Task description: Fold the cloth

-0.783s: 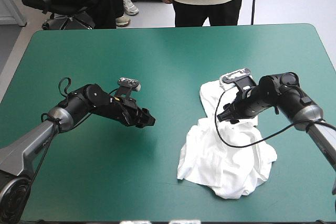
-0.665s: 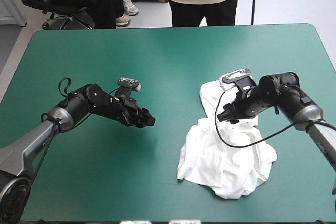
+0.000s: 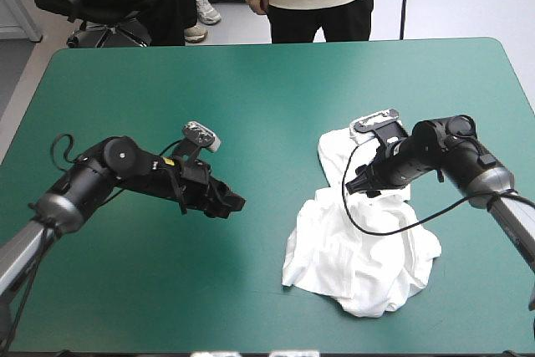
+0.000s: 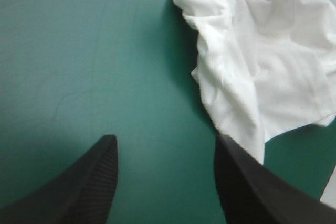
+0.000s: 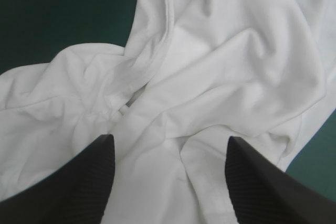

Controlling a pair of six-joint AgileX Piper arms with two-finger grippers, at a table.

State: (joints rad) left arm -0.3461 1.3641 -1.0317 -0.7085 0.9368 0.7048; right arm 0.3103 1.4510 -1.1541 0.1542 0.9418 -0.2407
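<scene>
From above, a crumpled white short-sleeved T-shirt [image 3: 359, 248] lies on the right half of the teal-green covered bench [image 3: 251, 81], toward its near edge. The left hand [image 3: 232, 204] hovers over bare cover to its left, and the right hand [image 3: 358, 186] is over its far part.

The left wrist view shows that hand's black fingers [image 4: 100, 177] wide apart.

In the right wrist view, the hand is also wide, above white folds.

place: robot lab | signs: left arm [image 3: 125, 165], right arm [image 3: 443, 146], teal-green table [image 3: 267, 81], office chair [image 3: 104, 35]
</scene>
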